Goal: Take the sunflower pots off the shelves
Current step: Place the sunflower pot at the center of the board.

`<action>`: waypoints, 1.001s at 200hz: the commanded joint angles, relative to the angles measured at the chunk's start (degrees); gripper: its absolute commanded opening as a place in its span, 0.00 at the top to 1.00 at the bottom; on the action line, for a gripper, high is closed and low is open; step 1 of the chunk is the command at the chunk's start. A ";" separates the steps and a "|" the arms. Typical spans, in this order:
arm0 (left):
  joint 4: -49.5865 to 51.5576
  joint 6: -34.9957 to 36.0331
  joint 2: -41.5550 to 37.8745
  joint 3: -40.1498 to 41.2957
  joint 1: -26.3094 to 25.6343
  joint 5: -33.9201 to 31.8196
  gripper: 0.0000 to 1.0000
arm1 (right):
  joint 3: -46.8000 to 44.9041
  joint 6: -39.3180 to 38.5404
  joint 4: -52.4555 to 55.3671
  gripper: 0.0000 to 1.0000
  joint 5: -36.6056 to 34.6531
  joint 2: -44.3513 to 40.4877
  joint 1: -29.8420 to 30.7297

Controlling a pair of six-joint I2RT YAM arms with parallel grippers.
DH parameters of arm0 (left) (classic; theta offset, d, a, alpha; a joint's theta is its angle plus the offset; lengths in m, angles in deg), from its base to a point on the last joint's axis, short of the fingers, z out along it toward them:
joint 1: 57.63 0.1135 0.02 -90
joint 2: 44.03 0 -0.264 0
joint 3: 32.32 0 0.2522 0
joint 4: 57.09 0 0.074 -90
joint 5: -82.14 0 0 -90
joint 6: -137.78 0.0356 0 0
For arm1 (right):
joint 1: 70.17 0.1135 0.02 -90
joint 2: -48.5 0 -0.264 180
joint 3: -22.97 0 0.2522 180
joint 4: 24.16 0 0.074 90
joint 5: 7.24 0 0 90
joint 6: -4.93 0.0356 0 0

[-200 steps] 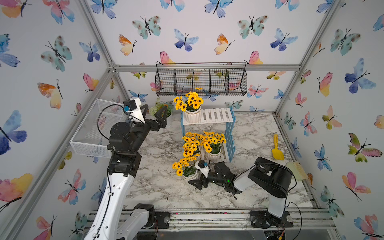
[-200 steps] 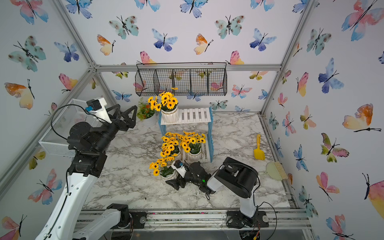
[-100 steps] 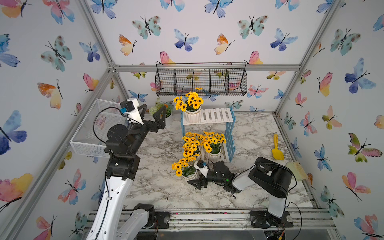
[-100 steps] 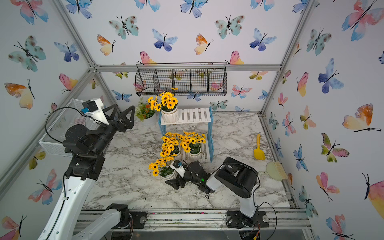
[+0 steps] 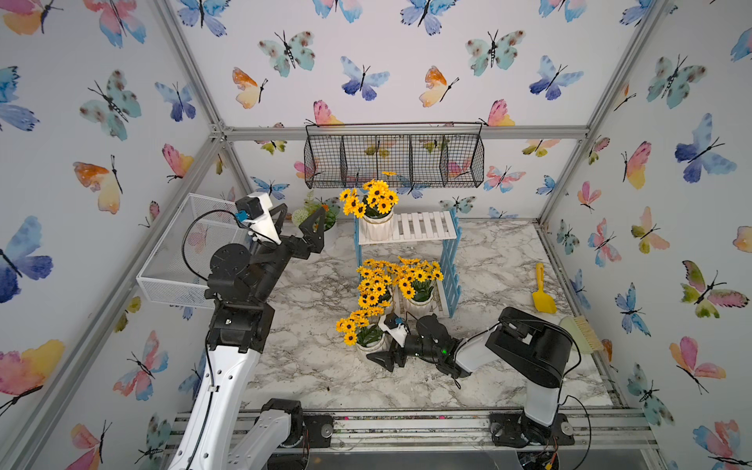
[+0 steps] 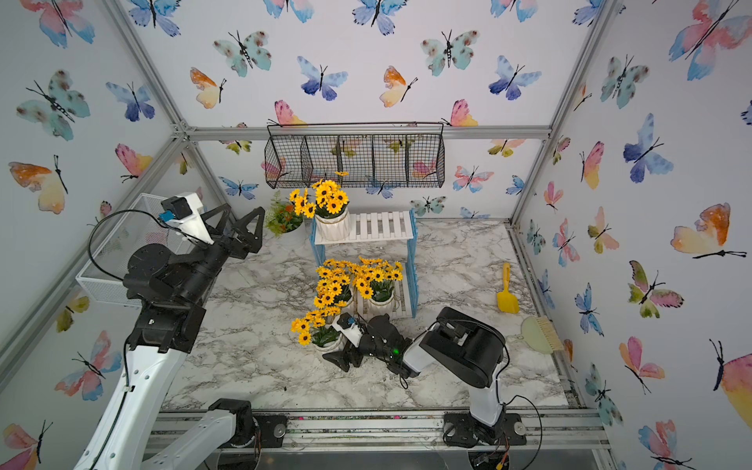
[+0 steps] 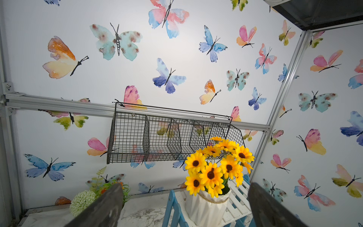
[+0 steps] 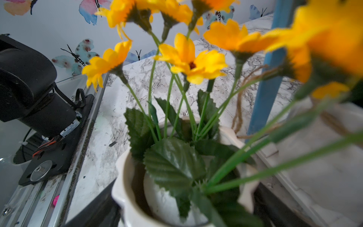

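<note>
The sunflower pots are not all down yet. One, the table pot (image 5: pixel 362 337), stands on the marble table (image 5: pixel 309 366) in the lower middle of both top views, just in front of the shelves (image 5: pixel 423 230). The upper pot (image 5: pixel 376 226) is on the top board, at its left end. The lower-tier pots (image 5: pixel 407 285) show as two yellow bunches in the middle of the frame. Their white bodies are mostly hidden by flowers, so I judge, rather than see, that both stand on the lower board.

The right gripper (image 5: pixel 380 350) lies low at the table pot with its jaws apart, one on each side of it. In the right wrist view the pot fills the lower middle between two dark jaws, which still hold it. Compared with one second ago, this arm and this pot have not moved, and the jaws are as wide as they were. I take this to mean that the pot is set down but still held, so the first pot is nearly done and this arm can let go and back away.

The left gripper (image 5: pixel 303 217), at the left of the frame, also has its jaws apart and holds nothing. In the last second it has shifted only slightly to the left. The left wrist view shows the upper pot low in the frame, between its fingers. Probably that pot is next; three remain.
</note>
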 commanded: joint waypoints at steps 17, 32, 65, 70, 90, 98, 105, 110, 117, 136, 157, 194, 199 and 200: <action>-2.11 -1.09 -0.68 1.06 0.32 0.63 0.02 | 1.60 -0.55 3.86 0.15 1.36 0.53 0.41; -2.07 -1.17 -0.48 1.03 0.32 0.61 0.02 | 1.56 -0.47 4.02 0.10 1.21 0.45 0.41; -2.24 -0.96 -0.47 1.06 0.31 0.55 0.02 | 2.78 -0.51 6.67 0.02 1.10 0.31 0.41; -2.23 -0.92 -0.48 1.04 0.26 0.46 0.02 | 2.83 -0.57 7.13 0.02 1.10 0.21 0.42; -2.23 -0.63 -0.48 1.23 0.29 -0.06 0.02 | 3.07 -0.64 8.23 0.02 0.83 -0.02 0.41; -2.23 -0.63 -0.47 1.23 0.32 0.01 0.02 | 3.42 -0.90 9.19 0.02 0.90 -0.17 0.42; -2.21 -0.66 -0.46 1.23 0.29 0.06 0.02 | 3.78 -0.97 10.09 0.02 1.09 -0.31 0.43; -2.24 -0.58 -0.48 1.27 0.28 0.10 0.02 | 4.01 -1.01 10.64 0.02 1.16 -0.29 0.42; -2.24 -0.64 -0.48 1.37 0.31 0.11 0.02 | 4.31 -1.10 11.35 0.02 1.31 -0.27 0.49; -2.37 -0.58 -0.40 1.53 0.27 0.10 0.02 | 4.68 -1.11 13.02 0.02 1.04 -0.97 0.49; -2.41 -0.50 -0.30 1.85 0.30 0.19 0.02 | 4.76 -1.38 15.51 0.02 0.25 -2.61 0.49; -2.56 0.05 -0.25 2.33 0.32 0.28 0.02 | 5.73 -2.27 22.41 0.02 -0.59 -6.18 0.49; -2.66 0.09 -0.22 2.49 0.32 0.37 0.02 | 5.67 -2.25 22.88 0.02 -0.57 -6.75 0.49; -2.71 0.11 -0.22 2.52 0.28 0.37 0.02 | 5.61 -2.25 22.91 0.02 -0.57 -6.84 0.49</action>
